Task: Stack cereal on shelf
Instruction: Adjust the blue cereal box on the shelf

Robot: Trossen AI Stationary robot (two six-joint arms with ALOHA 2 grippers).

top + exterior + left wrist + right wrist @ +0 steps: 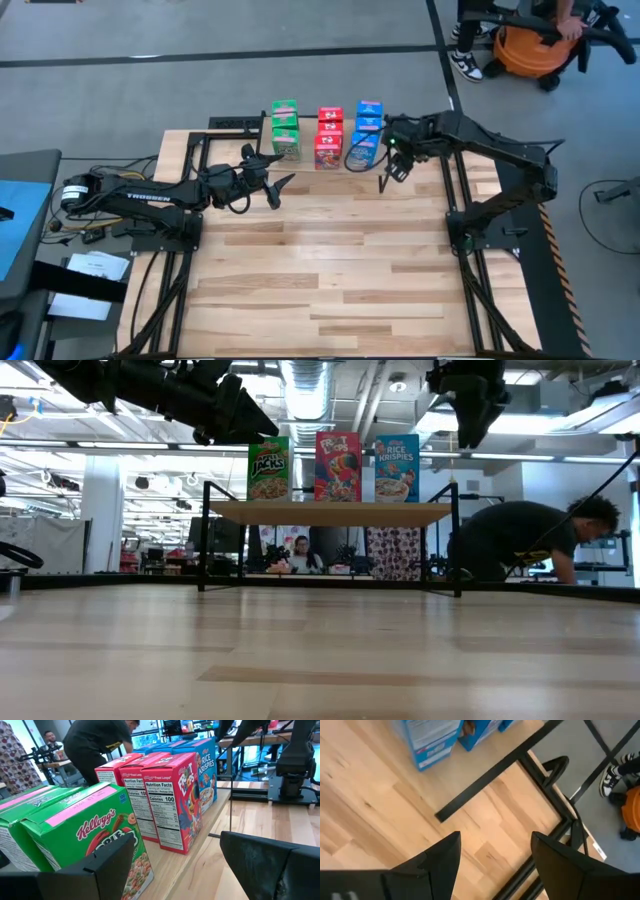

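Observation:
The cereal boxes stand upright in three rows on the shelf (330,512) at the table's far side: green (285,130), red (329,138) and blue (366,135). From table height the front ones show as green (268,468), red (338,465) and blue (397,468). My left gripper (268,178) hovers open just in front of the green boxes (90,835), level, touching nothing. My right gripper (392,170) hangs open, slanting down, beside the blue row's right end (432,740), above the shelf's black edge bar (485,785).
Black frame rails (455,200) run along the table's sides. Bare wooden tabletop (320,280) lies in front of the shelf. On the floor beyond the table are an orange vacuum cleaner and a person (530,540) bending down.

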